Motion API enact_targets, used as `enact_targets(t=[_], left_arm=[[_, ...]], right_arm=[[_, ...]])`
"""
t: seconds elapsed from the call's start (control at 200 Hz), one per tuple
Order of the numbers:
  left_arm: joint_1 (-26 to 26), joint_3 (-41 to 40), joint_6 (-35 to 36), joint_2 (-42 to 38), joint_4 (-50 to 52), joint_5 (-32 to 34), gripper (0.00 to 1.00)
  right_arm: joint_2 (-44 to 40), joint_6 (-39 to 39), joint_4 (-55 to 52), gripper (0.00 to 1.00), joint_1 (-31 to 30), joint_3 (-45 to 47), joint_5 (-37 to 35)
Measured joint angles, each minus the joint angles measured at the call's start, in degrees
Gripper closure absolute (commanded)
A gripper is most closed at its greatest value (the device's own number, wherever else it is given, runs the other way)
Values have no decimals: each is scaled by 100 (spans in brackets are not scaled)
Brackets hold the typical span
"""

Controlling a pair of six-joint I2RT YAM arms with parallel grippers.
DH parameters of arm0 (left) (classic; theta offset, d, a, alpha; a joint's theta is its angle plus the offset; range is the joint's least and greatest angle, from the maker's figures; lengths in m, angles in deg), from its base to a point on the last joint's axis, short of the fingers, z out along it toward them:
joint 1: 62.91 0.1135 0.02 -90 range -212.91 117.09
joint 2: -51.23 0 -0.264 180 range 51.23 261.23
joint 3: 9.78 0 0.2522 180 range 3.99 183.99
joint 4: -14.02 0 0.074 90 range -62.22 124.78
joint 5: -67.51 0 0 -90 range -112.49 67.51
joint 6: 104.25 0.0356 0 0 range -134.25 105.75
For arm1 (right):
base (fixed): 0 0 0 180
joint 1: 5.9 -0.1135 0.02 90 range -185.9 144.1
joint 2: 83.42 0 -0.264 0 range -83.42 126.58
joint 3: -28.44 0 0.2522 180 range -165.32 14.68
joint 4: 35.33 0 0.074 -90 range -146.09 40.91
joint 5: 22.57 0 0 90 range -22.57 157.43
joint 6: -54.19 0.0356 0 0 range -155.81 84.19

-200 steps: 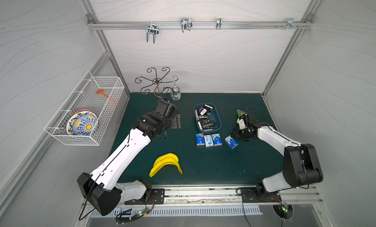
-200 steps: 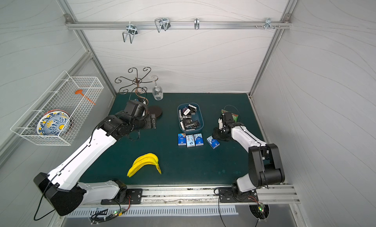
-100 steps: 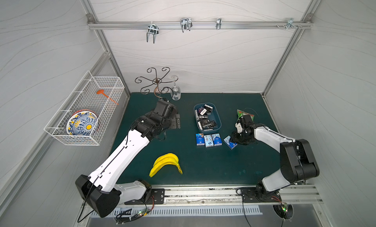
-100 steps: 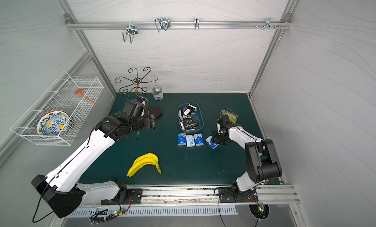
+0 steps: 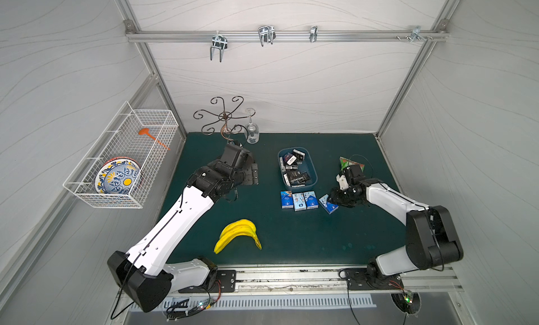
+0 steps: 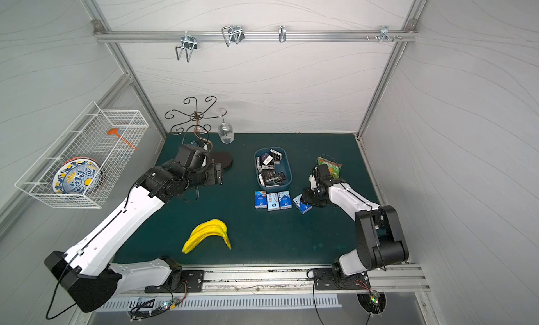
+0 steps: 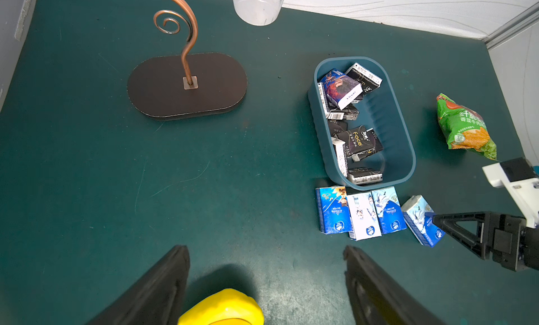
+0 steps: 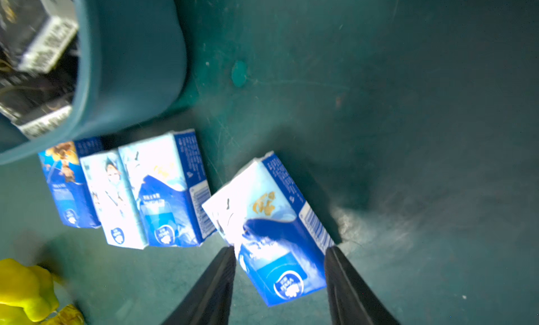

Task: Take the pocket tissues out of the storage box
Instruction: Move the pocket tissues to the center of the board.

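The right gripper (image 8: 280,247) still clamps a blue-and-white pocket-tissue packet (image 8: 268,221), barely shifted, at five o'clock from the blue-grey plastic storage box (image 7: 390,128); release seems next.

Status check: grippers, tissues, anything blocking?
Left gripper open, empty, hovering. Right gripper shut on a blue-white packet beside three packets already out. Black packets still in the storage box. Nothing blocking it.

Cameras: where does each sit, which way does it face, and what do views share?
Top views: high over the arm bases, looking down on the mat; both arms whole.
Left wrist: above the mat, facing box and packet row; open left gripper, right gripper show.
Right wrist: low, close over the packet its fingers pinch.
All share box, packet row, packet, bananas.
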Motion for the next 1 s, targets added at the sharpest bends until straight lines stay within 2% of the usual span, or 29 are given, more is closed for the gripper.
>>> enact_targets(t=[0.28, 0.64, 0.996], left_arm=[[0, 0, 0, 2, 2, -15, 13], [0, 0, 2, 2, 42, -11, 13], [0, 0, 17, 0, 46, 9, 13]], right_arm=[[4, -15, -105, 45, -264, 0, -24], [57, -11, -85, 46, -295, 2, -275], [581, 83, 160, 57, -289, -61, -129]])
